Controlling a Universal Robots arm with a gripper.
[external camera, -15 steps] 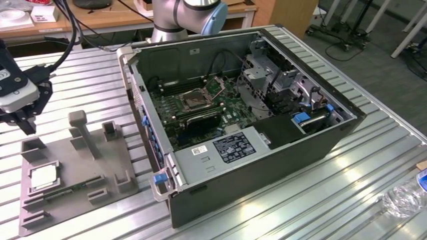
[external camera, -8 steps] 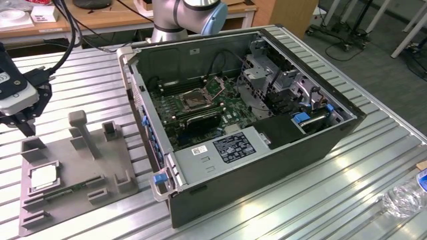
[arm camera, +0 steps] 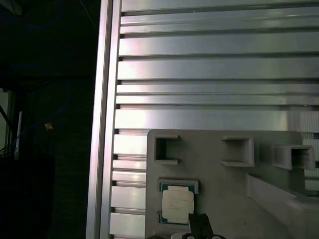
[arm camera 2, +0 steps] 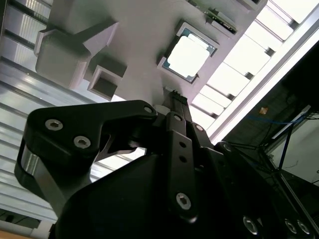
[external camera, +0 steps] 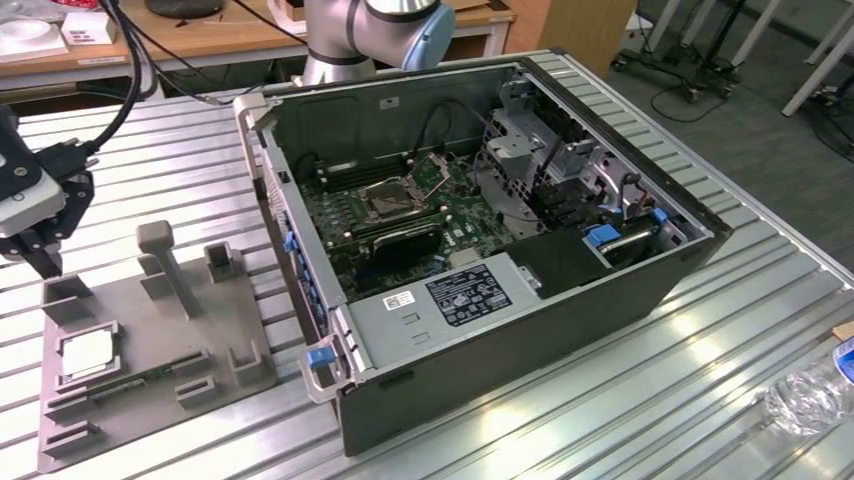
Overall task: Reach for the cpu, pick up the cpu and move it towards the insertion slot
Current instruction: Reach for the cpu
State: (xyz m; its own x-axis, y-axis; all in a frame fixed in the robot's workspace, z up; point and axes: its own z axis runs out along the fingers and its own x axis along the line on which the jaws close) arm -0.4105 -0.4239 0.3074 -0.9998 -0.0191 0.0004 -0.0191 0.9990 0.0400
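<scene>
The gripper (external camera: 48, 262) hovers over the grey plate (external camera: 160, 330) with nothing in it; it is fully shut. The chip (external camera: 87, 355) lies untouched in its pocket nearby. Pickup and the carry to the socket (external camera: 387, 198) remain.

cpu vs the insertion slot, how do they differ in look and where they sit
Look: the cpu has a pale silvery top; the insertion slot is a shiny metal frame round a dark centre. Place: the cpu lies in a pocket of the grey fixture plate, outside the computer case; the insertion slot sits on the green motherboard inside it. Both are square and lie flat.
</scene>
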